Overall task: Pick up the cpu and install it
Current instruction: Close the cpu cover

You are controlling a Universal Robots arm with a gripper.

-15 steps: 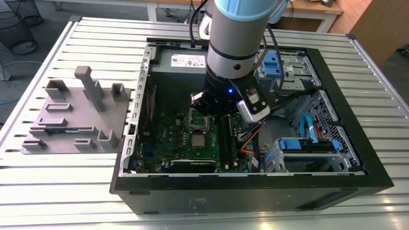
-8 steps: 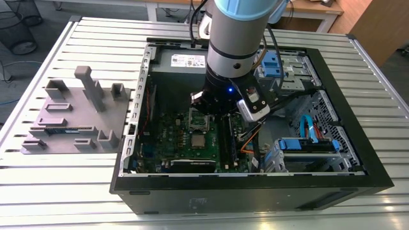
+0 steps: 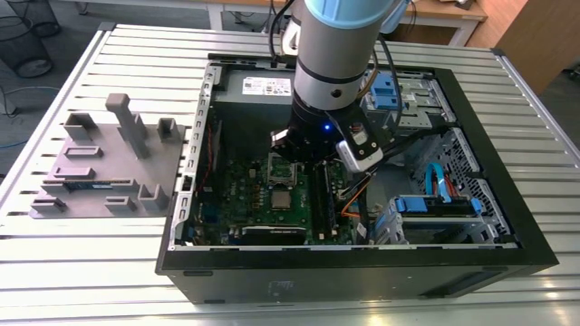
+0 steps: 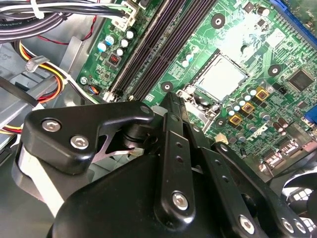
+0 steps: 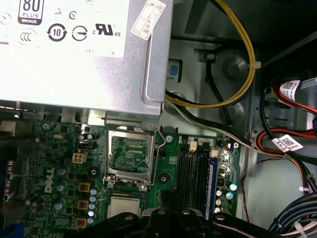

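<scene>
The gripper [image 3: 303,152], matte black below the arm's smooth grey tube, hangs inside the open black computer case [image 3: 363,280] in the exterior view; it is closed. The cpu [image 3: 281,199], a small flat silver square, lies on the green motherboard [image 3: 238,193] beside the socket frame [image 3: 282,170], apart from the gripper.

In the second wrist view I see the gripper [image 4: 173,163] as black links with bright screw heads; the cpu [image 4: 221,77] lies beyond them, pale and shiny.

In the first wrist view the cpu [image 5: 124,206], tan-rimmed, sits between the gripper [image 5: 173,220] and the rectangular metal frame.
</scene>
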